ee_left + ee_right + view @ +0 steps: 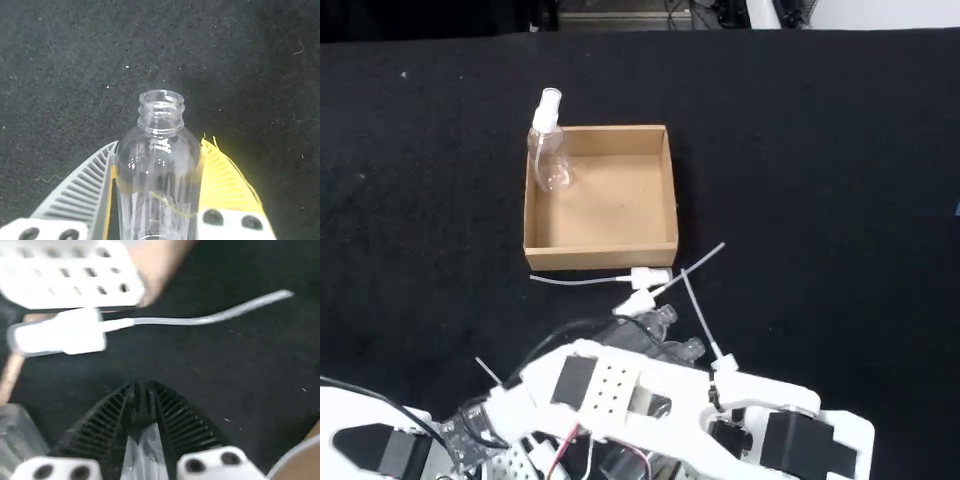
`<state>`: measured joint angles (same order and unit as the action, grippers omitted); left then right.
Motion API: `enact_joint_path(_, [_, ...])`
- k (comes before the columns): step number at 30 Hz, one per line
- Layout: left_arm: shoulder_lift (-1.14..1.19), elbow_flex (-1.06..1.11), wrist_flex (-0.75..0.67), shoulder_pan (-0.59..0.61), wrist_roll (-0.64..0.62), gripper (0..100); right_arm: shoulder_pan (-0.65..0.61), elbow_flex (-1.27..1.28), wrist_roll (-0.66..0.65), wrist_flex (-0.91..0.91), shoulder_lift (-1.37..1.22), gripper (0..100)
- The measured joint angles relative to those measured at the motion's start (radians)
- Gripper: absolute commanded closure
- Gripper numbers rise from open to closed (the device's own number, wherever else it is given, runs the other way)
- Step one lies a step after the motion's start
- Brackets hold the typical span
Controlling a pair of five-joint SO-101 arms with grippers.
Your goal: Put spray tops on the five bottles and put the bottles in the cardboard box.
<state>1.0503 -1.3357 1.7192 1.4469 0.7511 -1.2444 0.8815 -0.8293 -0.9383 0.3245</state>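
Note:
The cardboard box [600, 250] stands mid-table. A clear bottle with a white spray top [550, 150] leans in its far left corner. Two loose spray tops [650, 275] [640, 300] with long tubes lie just in front of the box. Two uncapped bottles [660, 318] [688, 350] lie in front of them, near the arms. My left gripper [160, 145] is shut on an uncapped clear bottle [160, 170], neck pointing away. My right gripper [142, 387] has its black fingers closed. Another spray top [60, 335] lies just ahead of it.
Both white arms [620, 400] crowd the near edge of the black table, with cables between them. A perforated white part of the other arm [65, 275] sits close ahead of the right gripper. A clear bottle [12, 440] lies beside its fingers.

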Motion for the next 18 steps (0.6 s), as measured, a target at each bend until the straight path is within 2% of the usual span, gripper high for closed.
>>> enact_joint_path(5, [0.000,-0.009,0.002,0.000,0.000,97,-0.046,-0.078,0.055,-0.166,0.000,78.4])
enact_joint_path(11, [0.000,-0.012,0.002,0.000,0.000,97,-0.209,-0.120,0.273,-0.213,0.000,77.6])
enact_joint_path(18, [0.000,-0.012,0.002,0.009,-0.055,97,-0.229,-0.120,0.666,-0.180,0.000,77.6])
